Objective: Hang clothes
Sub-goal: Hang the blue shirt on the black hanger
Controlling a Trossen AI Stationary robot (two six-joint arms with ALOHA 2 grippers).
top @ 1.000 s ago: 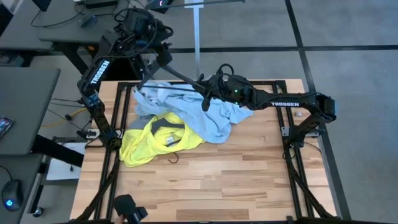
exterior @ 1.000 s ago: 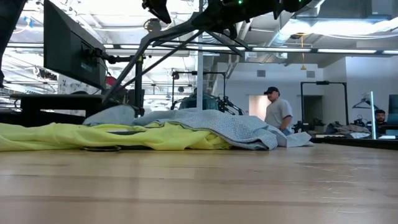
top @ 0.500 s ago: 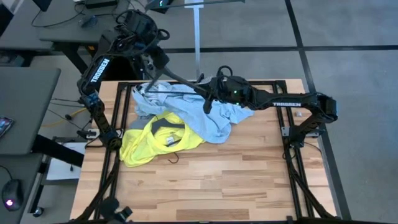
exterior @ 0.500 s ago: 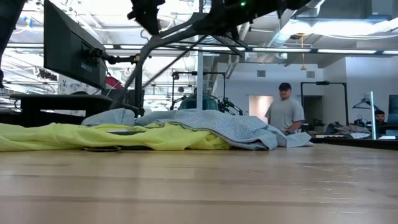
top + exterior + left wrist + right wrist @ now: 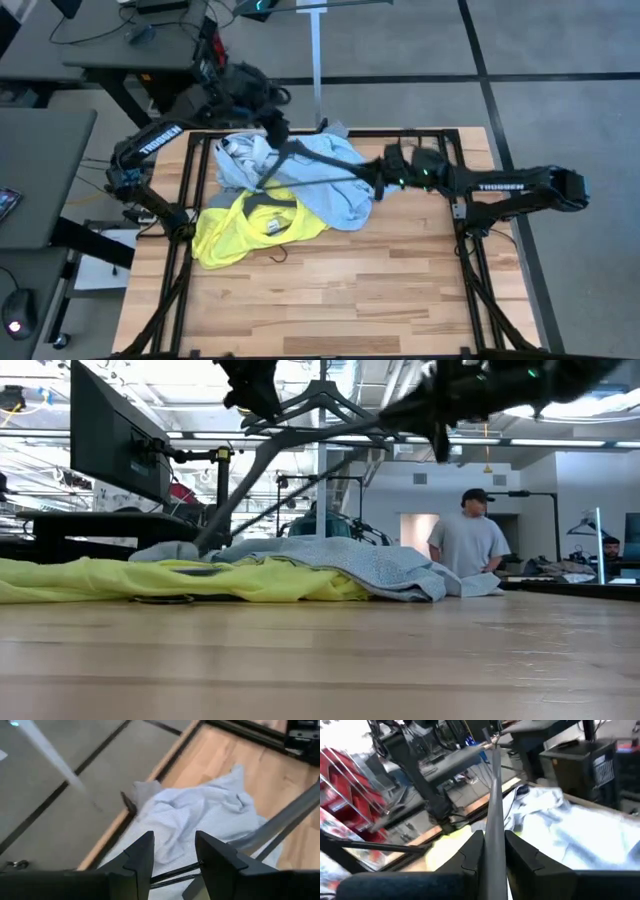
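The right gripper (image 5: 377,183) has its two fingers (image 5: 472,851) closed on one bar of a single black hanger (image 5: 310,170), as the right wrist view shows the bar clamped between them. The left gripper (image 5: 272,128) is at the same hanger's hook, at its top middle; in the left wrist view a thin dark bar crosses the gap between its two fingers (image 5: 141,857), which stand partly apart, and whether they clamp the bar cannot be told. The hanger is raised above the surface (image 5: 340,290), spanning from about 11 o'clock to 3 o'clock over the garments.

Three garments lie in one pile on the far-left part of the surface:
- One neon-yellow T-shirt (image 5: 235,232), at 8 o'clock of the pile, spread flat.
- One grey T-shirt (image 5: 238,158), at 11 o'clock, bunched.
- One pale light-blue shirt (image 5: 335,195), at 2 o'clock, overlapping the yellow one and lying directly below the hanger.

In the low view one person (image 5: 468,540) stands in the room beyond the surface.
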